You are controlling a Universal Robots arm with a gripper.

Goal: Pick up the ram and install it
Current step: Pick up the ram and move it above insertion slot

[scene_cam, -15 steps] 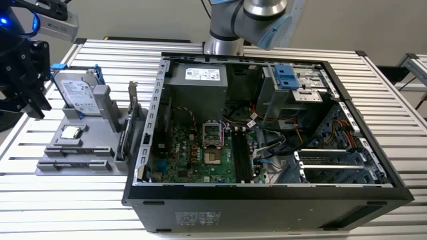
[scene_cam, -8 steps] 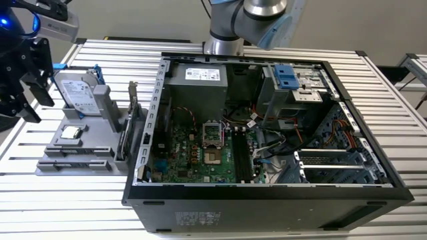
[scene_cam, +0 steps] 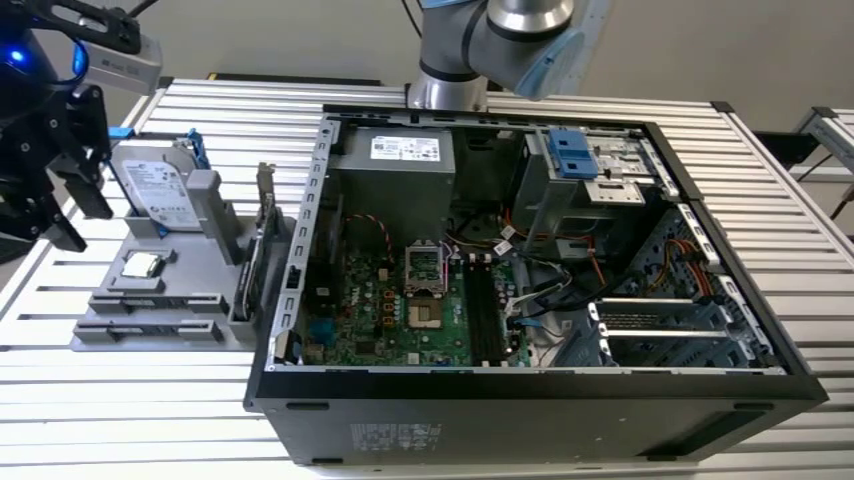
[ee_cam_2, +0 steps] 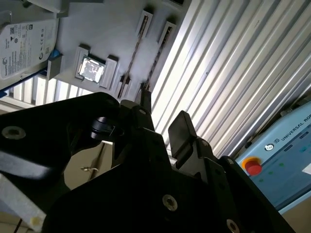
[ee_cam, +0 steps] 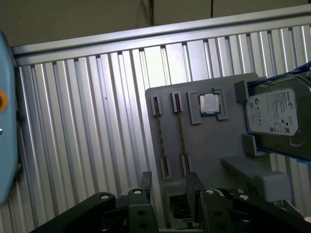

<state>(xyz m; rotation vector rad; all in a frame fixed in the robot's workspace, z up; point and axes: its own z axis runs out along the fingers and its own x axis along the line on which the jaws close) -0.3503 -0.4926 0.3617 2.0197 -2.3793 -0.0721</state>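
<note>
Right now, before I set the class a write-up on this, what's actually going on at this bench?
A Universal Robots arm is working beside an open desktop computer case. Its gripper is open and empty, hovering over a grey parts tray near one end of two ram sticks, which stand on edge in their holders. A processor chip and a hard drive sit on the same tray. No ram has been picked up yet.
</note>
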